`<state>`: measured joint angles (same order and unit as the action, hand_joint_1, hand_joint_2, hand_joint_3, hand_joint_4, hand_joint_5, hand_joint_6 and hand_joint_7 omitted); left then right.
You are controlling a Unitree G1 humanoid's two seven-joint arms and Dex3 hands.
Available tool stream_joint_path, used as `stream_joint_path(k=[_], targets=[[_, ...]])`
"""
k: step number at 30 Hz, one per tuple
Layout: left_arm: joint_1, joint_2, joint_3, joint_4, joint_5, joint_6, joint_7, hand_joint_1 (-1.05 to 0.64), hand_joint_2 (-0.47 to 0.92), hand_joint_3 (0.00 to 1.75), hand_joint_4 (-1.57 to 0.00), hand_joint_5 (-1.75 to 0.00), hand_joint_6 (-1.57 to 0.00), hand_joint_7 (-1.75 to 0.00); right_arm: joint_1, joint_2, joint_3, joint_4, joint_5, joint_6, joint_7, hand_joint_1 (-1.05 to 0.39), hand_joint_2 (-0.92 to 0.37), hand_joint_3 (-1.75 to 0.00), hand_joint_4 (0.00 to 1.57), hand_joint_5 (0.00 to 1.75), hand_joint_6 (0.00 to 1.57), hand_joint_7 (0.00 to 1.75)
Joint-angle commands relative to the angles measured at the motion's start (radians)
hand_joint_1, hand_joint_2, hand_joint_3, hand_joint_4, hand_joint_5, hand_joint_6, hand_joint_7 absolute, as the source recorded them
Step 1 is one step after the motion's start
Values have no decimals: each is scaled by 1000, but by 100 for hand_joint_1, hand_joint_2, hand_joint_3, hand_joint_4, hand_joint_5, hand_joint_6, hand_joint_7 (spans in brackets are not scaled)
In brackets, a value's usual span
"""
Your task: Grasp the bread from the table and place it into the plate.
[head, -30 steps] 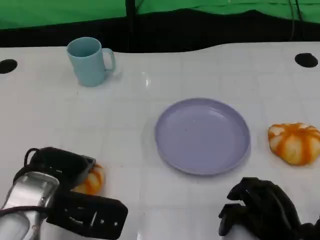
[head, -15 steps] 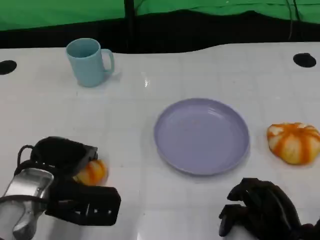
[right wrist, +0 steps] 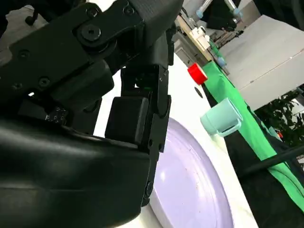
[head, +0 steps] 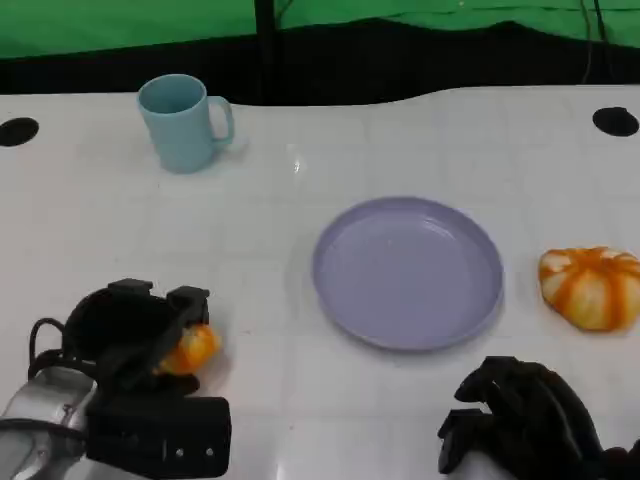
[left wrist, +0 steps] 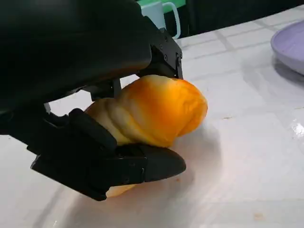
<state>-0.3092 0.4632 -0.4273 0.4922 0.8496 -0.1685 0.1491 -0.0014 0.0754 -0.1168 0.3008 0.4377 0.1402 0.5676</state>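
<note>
A small orange-and-cream bread (head: 191,348) lies near the table's front left, and my left hand (head: 135,335) grips it. In the left wrist view the bread (left wrist: 154,110) sits between the black fingers (left wrist: 118,164) and the hand's upper part, close over the white table. To its right lies the lavender plate (head: 407,272), holding nothing; its rim (left wrist: 289,45) shows at the edge of the left wrist view. My right hand (head: 525,418) rests at the front right with its fingers curled in and nothing in them, in front of the plate (right wrist: 190,185).
A light blue mug (head: 183,122) stands at the back left. A second orange-striped bread (head: 592,286) lies right of the plate. Two black holes (head: 613,121) mark the table's far corners. A red object (right wrist: 196,73) lies beyond the table.
My left hand has reached forward over the bread and closed its fingers around it. The bread has shifted slightly to the right. The right hand has stayed in place.
</note>
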Motion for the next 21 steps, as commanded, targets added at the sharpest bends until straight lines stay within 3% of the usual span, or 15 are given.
stream_joint_path(k=[1, 5, 9, 10, 12, 13, 16, 19, 21], targets=[[23, -4, 26, -59, -30, -36, 79, -28, 60, 115, -76, -175, -55, -174, -13, -15, -11, 12, 14, -5, 12, -102, -73, 0, 154, 79, 157, 36], [20, -9, 34, -99, -33, -29, 93, -27, 58, 119, -76, -175, -55, -173, -19, -15, -13, 20, 12, -7, 9, -102, -72, 0, 155, 78, 157, 36], [-21, -35, 54, -119, -49, -45, 126, -26, 49, 121, -77, -175, -66, -150, -27, -18, -13, 38, 6, -22, 14, -103, -73, -1, 154, 79, 157, 38], [-28, -42, 58, -121, -53, -43, 128, -27, 54, 104, -78, -175, -69, -140, -29, -18, -14, 43, 6, -25, 16, -103, -73, 0, 155, 79, 157, 38], [-49, -56, 64, -117, -60, -43, 128, -28, 59, 93, -78, -175, -70, -134, -31, -17, -14, 48, 6, -29, 14, -103, -73, 0, 155, 79, 157, 38], [-66, -64, 66, -107, -65, -49, 129, -28, 60, 91, -79, -175, -66, -147, -31, -16, -14, 47, 5, -28, 9, -104, -73, 0, 155, 79, 157, 38], [-89, -72, 65, -91, -73, -59, 133, -28, 61, 90, -78, -175, -63, -157, -31, -14, -13, 45, 5, -27, 4, -104, -72, 0, 156, 79, 157, 39], [-126, -90, 57, -59, -83, -88, 136, -28, 61, 89, -78, -175, -63, -159, -33, -16, -12, 49, 1, -29, 4, -105, -72, 0, 156, 79, 157, 39], [-186, -130, 40, -15, -89, -110, 135, -29, 64, 75, -79, -175, -69, -148, -36, -19, -12, 59, 0, -35, 14, -104, -73, 0, 155, 79, 157, 38]])
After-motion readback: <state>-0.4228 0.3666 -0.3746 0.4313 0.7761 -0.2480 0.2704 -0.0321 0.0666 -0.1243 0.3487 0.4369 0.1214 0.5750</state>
